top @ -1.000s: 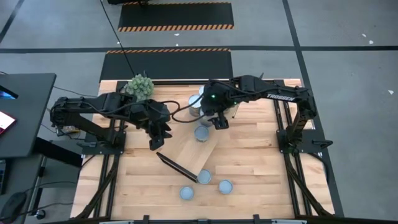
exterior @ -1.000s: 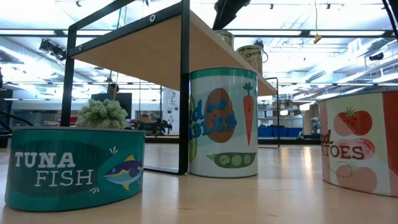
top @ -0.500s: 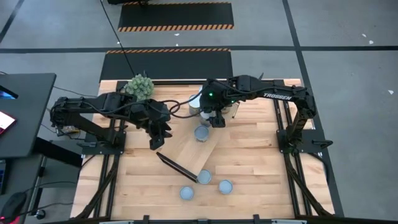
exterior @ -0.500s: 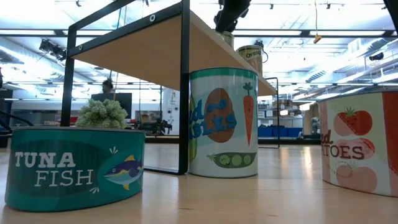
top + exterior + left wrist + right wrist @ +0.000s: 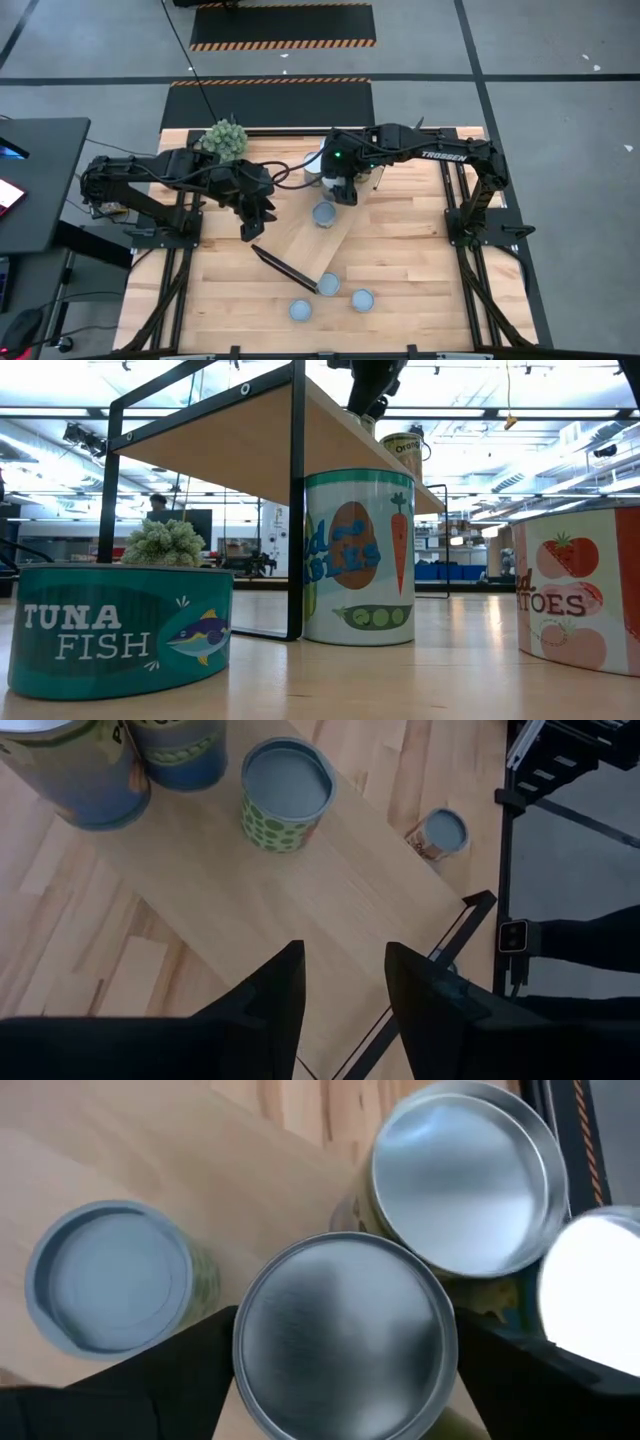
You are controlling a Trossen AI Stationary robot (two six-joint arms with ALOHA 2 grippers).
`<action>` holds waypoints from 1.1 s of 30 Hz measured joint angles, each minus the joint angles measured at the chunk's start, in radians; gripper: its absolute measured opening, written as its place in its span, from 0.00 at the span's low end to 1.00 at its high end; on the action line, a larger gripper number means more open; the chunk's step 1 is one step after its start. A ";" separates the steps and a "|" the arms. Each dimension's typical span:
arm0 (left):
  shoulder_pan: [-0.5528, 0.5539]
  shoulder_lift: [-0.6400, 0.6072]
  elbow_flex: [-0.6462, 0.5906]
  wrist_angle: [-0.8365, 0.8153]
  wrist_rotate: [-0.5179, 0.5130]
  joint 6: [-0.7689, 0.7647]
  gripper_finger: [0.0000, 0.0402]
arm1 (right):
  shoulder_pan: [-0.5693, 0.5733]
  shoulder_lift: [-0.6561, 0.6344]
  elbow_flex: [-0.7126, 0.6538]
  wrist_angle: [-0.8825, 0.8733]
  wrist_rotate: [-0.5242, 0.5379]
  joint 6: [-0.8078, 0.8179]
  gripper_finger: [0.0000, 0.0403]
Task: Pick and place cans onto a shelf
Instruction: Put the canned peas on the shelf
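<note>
— Pale wood everywhere: the shelf (image 5: 305,240) lies slantwise on the plank table (image 5: 420,270), with a green bushy plant (image 5: 226,138) at the table's far edge.

— What crowds the right gripper (image 5: 342,190)?

— A tight cluster of cans. In its wrist view a silver-topped can (image 5: 345,1335) sits directly under it, between its two dark fingers (image 5: 150,1380), with a second silver-topped can (image 5: 462,1188) touching just beside it and a blue-grey-topped can (image 5: 108,1278) standing apart on the board.

— Is it gripping?

— The fingers stand wide on either side of the top; contact cannot be made out.

— And the left gripper (image 5: 343,988)?

— Hovering at the shelf's left edge, fingers partly apart, nothing between them. A green-dotted can (image 5: 285,795) stands ahead of it.

— Any writing?

— At table height: a teal "TUNA FISH" can (image 5: 120,628), a can with a carrot and peas (image 5: 358,555), and a strawberry-printed can (image 5: 580,585) reading "TOES". The right arm carries "TROSSEN".
</note>
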 joint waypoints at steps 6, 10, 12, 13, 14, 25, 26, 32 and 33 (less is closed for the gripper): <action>0.000 0.000 0.000 0.000 0.000 0.000 0.36 | 0.000 0.000 0.000 0.001 0.003 0.065 0.81; 0.000 0.000 0.000 0.000 0.000 0.000 0.36 | 0.002 -0.002 0.001 -0.017 0.007 0.121 0.83; 0.000 0.000 0.000 0.000 0.000 0.000 0.36 | 0.007 -0.004 0.002 -0.038 0.009 0.144 0.84; 0.000 0.000 0.000 0.000 0.000 0.000 0.36 | 0.011 -0.004 0.002 -0.047 0.014 0.156 0.84; 0.000 0.000 0.000 0.000 0.000 0.000 0.36 | 0.015 -0.004 0.002 -0.054 0.021 0.169 0.84; 0.000 0.000 0.000 0.000 -0.009 0.008 0.36 | 0.058 -0.006 0.002 -0.099 0.100 0.329 0.84; 0.000 0.000 0.000 0.000 -0.009 0.008 0.36 | 0.061 -0.006 0.002 -0.099 0.104 0.336 0.84; 0.000 0.000 0.000 0.000 -0.009 0.011 0.36 | 0.064 -0.006 0.002 -0.106 0.124 0.384 0.84; 0.000 0.000 0.000 0.000 -0.009 0.011 0.36 | 0.064 -0.006 0.002 -0.110 0.131 0.401 0.85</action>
